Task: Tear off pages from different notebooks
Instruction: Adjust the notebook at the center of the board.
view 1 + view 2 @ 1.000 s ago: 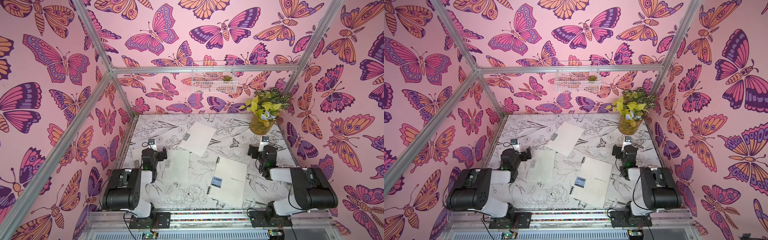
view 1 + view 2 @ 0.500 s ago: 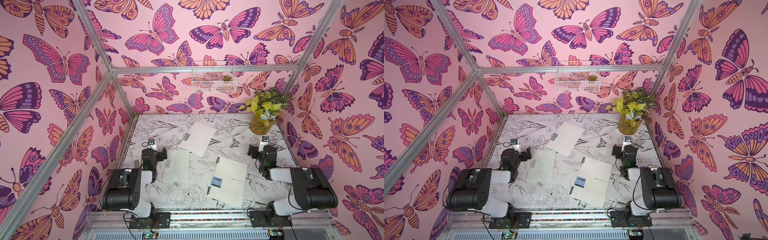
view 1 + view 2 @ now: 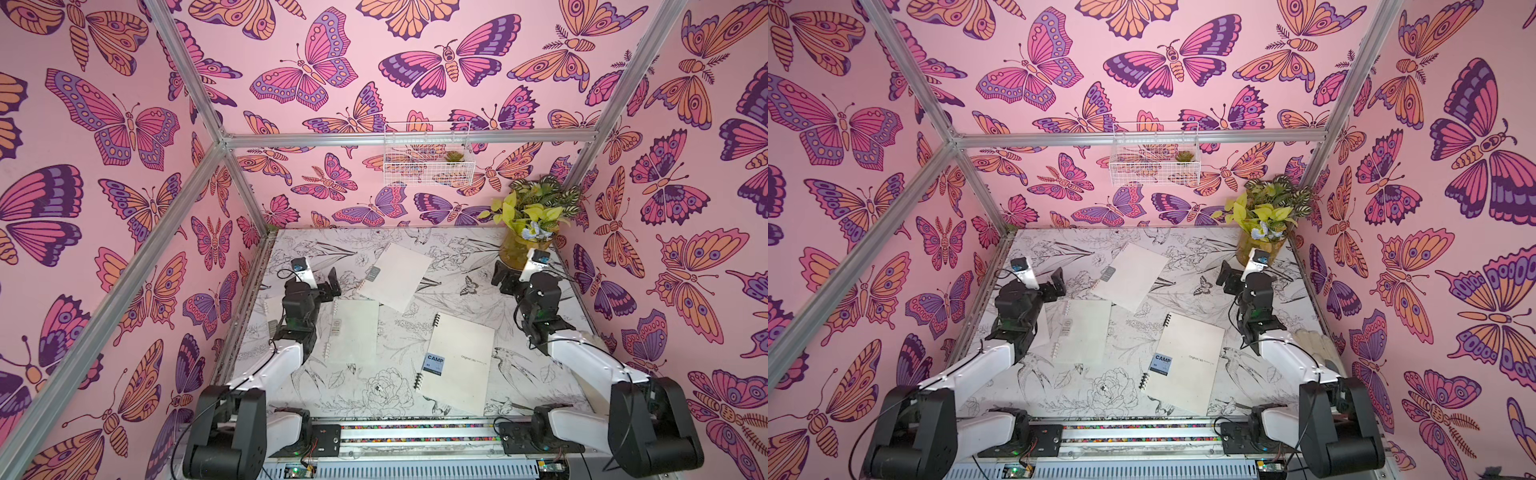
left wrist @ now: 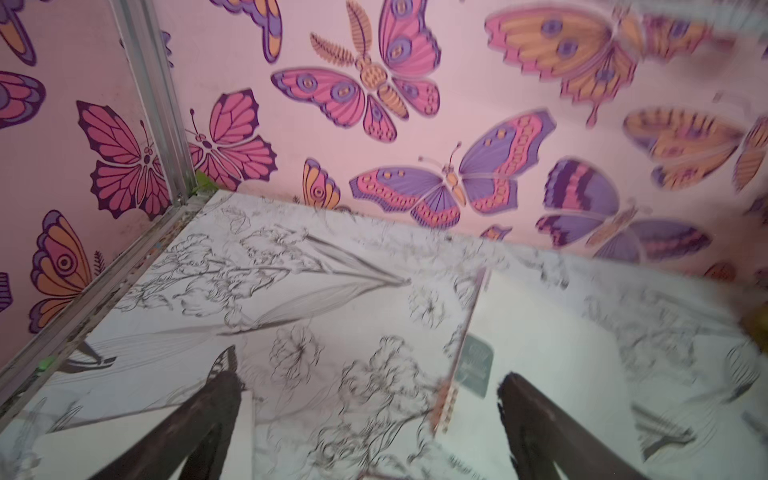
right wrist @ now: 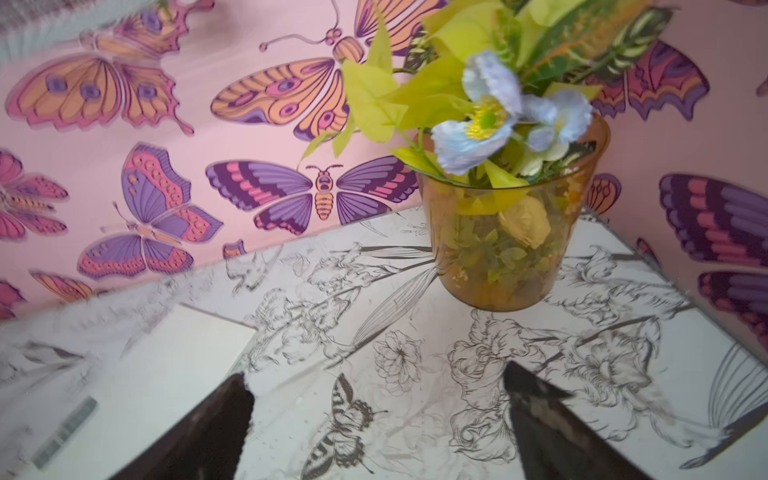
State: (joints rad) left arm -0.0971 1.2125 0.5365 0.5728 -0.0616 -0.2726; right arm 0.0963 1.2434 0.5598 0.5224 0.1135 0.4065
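Cream notebooks lie closed, flat and spread apart, likely so you can reach each binding without nudging a neighbour. The large notebook (image 3: 457, 365) sits nearest the arm bases, a smaller notebook (image 3: 355, 332) beside the left arm, and the far notebook (image 3: 397, 278) behind it. Your left gripper (image 4: 365, 376) hangs wide open and empty near that far one's coil. The right gripper (image 5: 374, 372), equally wide and empty, faces the vase (image 5: 498, 249). A partly hidden sheet (image 4: 62, 457) under the left arm is another notebook. No page looks torn yet. An ink-flower table (image 3: 374, 386) sits inside pink butterfly walls (image 3: 374, 62).
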